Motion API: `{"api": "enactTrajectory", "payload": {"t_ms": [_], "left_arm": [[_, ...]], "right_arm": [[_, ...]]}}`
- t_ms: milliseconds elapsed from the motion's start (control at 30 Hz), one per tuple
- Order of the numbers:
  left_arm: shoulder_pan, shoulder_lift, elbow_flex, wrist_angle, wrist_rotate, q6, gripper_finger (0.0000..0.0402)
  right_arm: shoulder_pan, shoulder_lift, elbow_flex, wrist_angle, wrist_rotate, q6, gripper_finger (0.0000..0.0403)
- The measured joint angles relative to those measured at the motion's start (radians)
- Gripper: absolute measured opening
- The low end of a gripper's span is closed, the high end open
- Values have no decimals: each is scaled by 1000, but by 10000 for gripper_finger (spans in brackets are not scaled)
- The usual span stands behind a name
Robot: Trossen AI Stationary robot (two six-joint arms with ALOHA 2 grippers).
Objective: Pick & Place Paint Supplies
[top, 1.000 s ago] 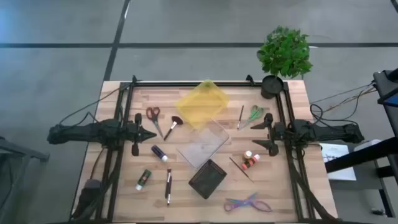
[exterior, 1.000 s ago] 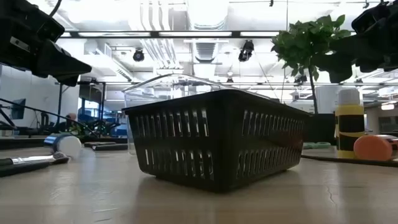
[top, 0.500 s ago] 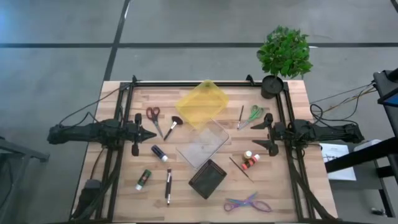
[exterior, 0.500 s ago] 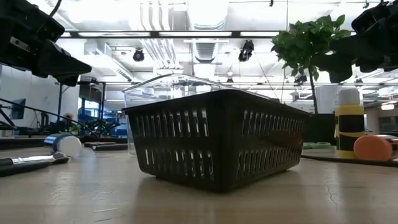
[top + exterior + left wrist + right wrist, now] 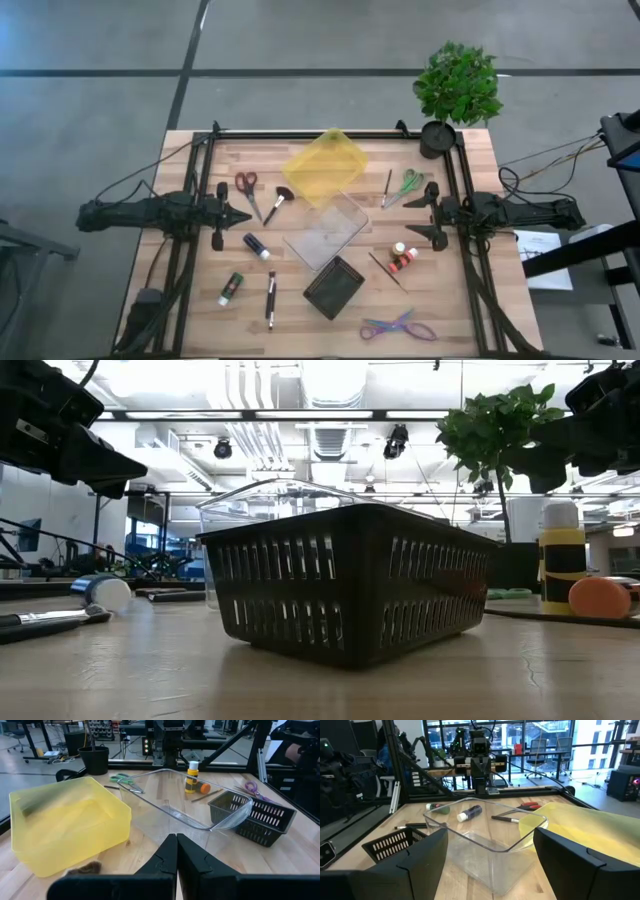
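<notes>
A green bottle, a dark blue bottle and an orange-red bottle lie on the wooden table, each on its side. A yellow bottle stands upright beside the orange-red one. Brushes lie flat: a fan-tipped one, a dark one, a thin one and a wooden one. My left gripper is shut and empty, hovering at the table's left, above the blue bottle and fan brush. My right gripper is open and empty at the table's right, above the orange-red bottle.
A yellow bin, a clear bin and a black slotted basket stand in the table's middle. Red scissors, green scissors and purple scissors lie about. A potted plant stands at the far right corner.
</notes>
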Motion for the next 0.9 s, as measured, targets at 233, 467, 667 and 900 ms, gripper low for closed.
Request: {"api": "enactTrajectory", "payload": {"t_ms": [233,467,667,900], "left_arm": [[0,0,0,0,0,0,4],[0,0,0,0,0,0,4],[0,0,0,0,0,0,4],[0,0,0,0,0,0,4]], "right_arm": [[0,0,0,0,0,1,292],[0,0,0,0,0,0,292],[0,0,0,0,0,0,292],[0,-1,0,22,0,99,292]]}}
